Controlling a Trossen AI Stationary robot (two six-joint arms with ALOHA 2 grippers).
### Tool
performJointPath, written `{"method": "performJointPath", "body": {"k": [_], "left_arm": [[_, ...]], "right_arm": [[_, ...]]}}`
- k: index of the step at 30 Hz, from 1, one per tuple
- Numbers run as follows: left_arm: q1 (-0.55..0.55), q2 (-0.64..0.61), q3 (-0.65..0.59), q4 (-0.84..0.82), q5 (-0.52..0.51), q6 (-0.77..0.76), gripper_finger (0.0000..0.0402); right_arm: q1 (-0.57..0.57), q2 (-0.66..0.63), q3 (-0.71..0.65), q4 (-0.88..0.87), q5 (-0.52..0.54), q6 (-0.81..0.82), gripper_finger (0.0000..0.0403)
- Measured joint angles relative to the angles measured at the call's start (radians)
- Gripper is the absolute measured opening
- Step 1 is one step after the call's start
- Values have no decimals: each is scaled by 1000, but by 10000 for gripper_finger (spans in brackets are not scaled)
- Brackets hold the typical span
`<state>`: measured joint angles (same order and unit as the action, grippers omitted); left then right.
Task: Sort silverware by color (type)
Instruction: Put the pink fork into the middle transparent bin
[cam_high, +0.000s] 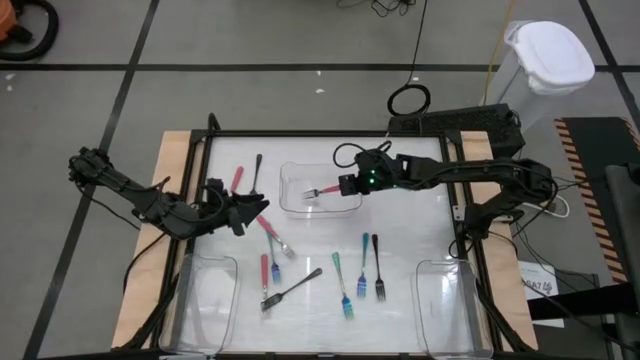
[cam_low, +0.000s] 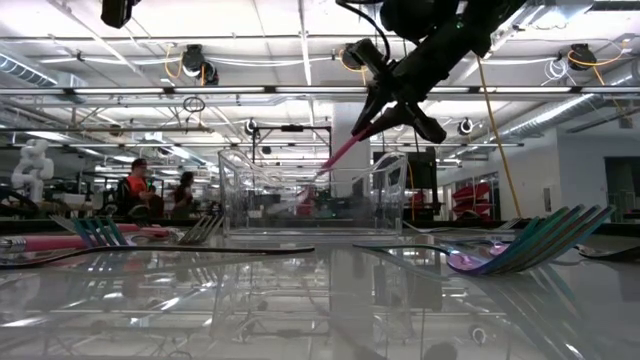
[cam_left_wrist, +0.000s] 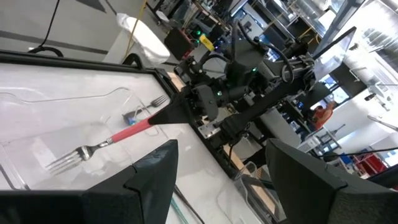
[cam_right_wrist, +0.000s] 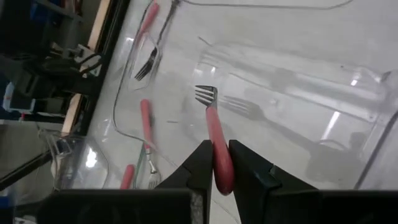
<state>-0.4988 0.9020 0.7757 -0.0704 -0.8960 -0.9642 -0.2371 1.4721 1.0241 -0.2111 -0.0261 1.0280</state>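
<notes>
The sorting is looking barely begun: the three clear trays, one at the far middle of the surface and one at each near corner, are appearing to hold nothing yet, while most of the silverware is lying loose across the middle and near part, a teal and dark group toward the right, pink and dark pieces toward the left. The right arm is reaching in from the far right edge, its right hand poised above the far tray, fingers closed tight on the handle of a pink fork with tines angling down into the tray. The left arm is lying along the left side, its left hand sitting open and empty just beside the loose pink pieces.
</notes>
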Motion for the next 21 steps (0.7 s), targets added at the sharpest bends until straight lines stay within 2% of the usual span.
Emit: {"method": "performJointPath", "body": {"k": [11,15,21], "left_arm": [[0,0,0,-3,0,0,242],[0,0,0,-9,0,0,242],[0,0,0,-10,0,0,242]], "right_arm": [[0,49,0,8,1,0,47],[0,47,0,2,11,7,74],[1,47,0,-12,27,25,136]]}}
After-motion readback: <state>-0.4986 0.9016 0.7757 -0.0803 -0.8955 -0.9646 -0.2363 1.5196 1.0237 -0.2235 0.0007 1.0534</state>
